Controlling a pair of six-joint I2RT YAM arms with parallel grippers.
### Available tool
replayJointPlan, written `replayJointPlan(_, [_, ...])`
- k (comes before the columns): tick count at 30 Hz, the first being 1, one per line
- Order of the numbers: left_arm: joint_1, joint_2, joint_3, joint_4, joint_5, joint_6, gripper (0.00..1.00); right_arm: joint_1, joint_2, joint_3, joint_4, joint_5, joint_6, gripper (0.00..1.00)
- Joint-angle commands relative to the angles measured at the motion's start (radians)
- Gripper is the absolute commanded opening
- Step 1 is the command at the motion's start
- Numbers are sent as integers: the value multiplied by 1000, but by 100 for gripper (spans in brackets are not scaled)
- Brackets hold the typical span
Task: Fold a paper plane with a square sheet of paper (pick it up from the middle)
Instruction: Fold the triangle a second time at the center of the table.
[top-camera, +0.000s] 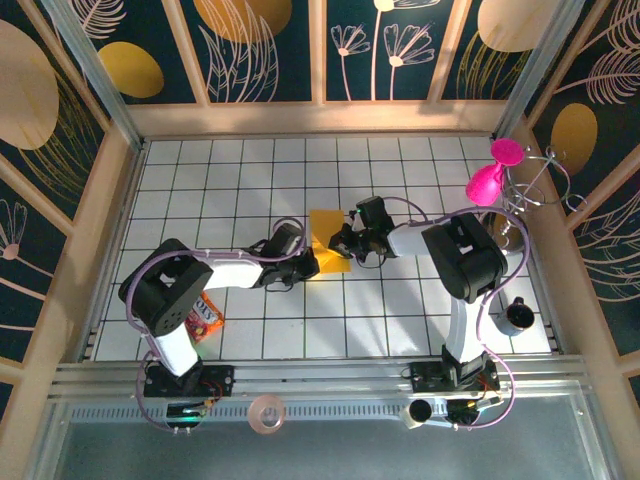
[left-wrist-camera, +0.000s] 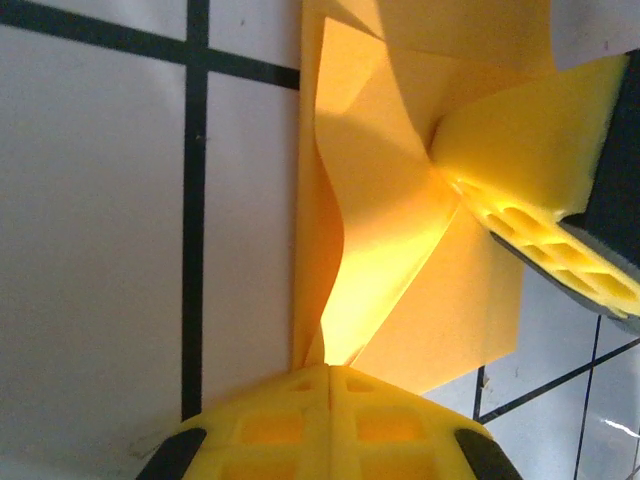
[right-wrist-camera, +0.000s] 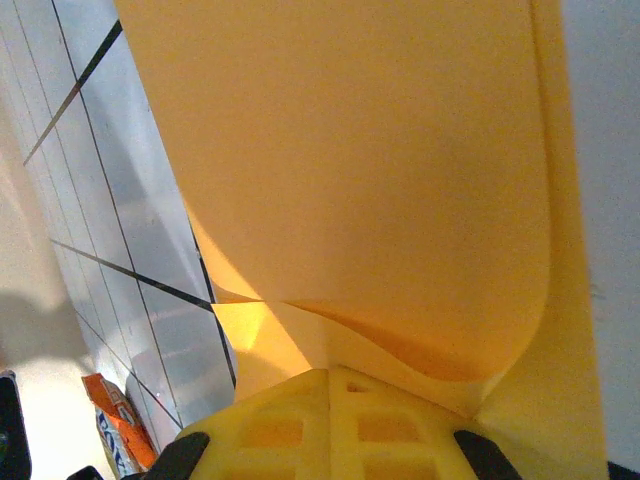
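The square sheet of paper (top-camera: 328, 250) was found near the middle of the tiled table (top-camera: 240, 170), between the two arms and partly doubled over. The left claw (left-wrist-camera: 330, 375) was clamped on one edge of it and the right claw (right-wrist-camera: 330, 378) on the opposite side (a buckled ridge was seen running between the two grips). This two-sided hold was judged to stop the thin sheet sliding while a fold was set. No dart shape was yet formed.

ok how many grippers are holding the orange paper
2: the left gripper pinches the square sheet of paper on its left side, the right gripper on its right.
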Motion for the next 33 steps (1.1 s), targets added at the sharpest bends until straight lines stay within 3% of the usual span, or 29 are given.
replayJointPlan(1, [-2, -15, -61, -179, 18, 1, 0, -25, 66, -20, -109, 103, -34, 0])
replayJointPlan(6, [-1, -93, -35, -272, -14, 41, 0, -24, 57, -22, -99, 94, -30, 0])
replayJointPlan(11, [-2, -139, 35, -183, 34, 14, 0, -23, 44, -22, -81, 82, -22, 0])
replayJointPlan(18, [-1, -33, 117, -72, 90, -13, 0, -20, 40, -26, -67, 75, -12, 0])
replayJointPlan(33, [-1, 59, 114, -143, -32, -10, 0, -17, 30, -28, -65, 72, -12, 0])
